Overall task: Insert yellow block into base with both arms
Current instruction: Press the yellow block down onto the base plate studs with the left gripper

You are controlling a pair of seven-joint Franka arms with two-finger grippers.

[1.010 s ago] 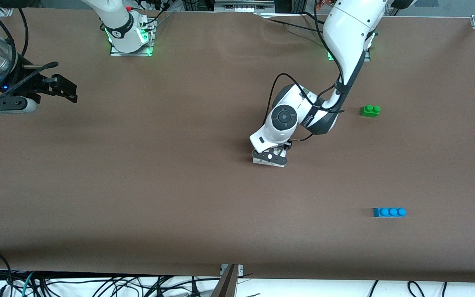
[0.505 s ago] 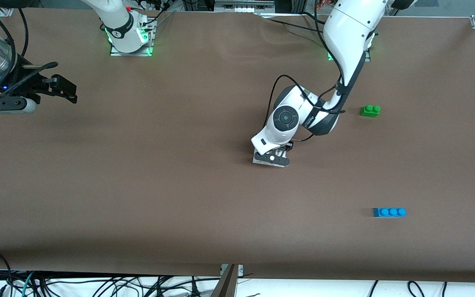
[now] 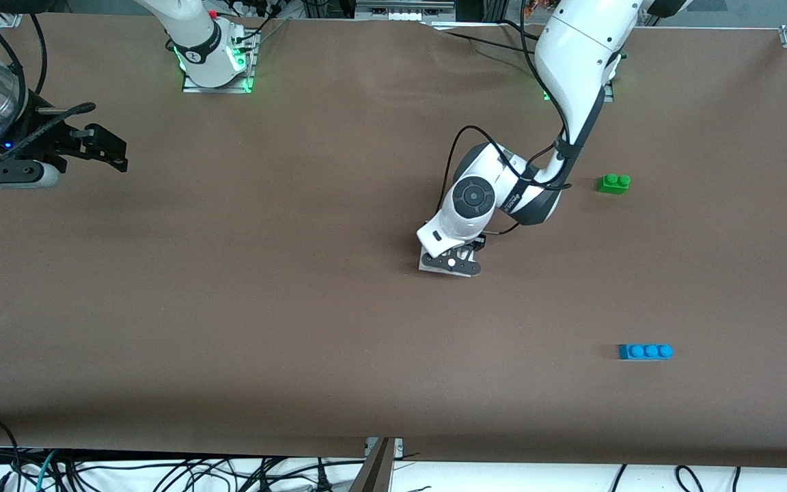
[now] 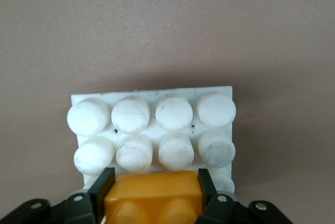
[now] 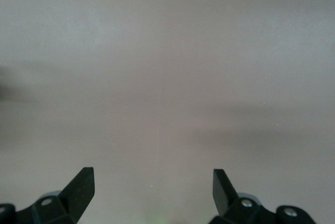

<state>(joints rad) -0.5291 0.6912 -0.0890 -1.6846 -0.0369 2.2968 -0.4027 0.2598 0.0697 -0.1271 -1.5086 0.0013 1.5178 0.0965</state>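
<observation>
My left gripper (image 3: pixel 453 263) is down at mid-table, shut on the yellow block (image 4: pixel 153 199), with its fingers (image 4: pixel 100 192) on the block's two ends. The block sits on the studs of the white base (image 4: pixel 152 124), at the edge row nearest the gripper. In the front view the base (image 3: pixel 426 267) shows only as a white sliver under the gripper, and the yellow block is hidden there. My right gripper (image 3: pixel 103 147) waits open and empty over the table's right-arm end; in its wrist view (image 5: pixel 153 185) it shows only bare table.
A green two-stud brick (image 3: pixel 613 183) lies toward the left arm's end. A blue three-stud brick (image 3: pixel 645 351) lies nearer the front camera. Cables hang off the table's front edge.
The left arm's wrist has shifted very slightly over the base. The right arm has not moved.
</observation>
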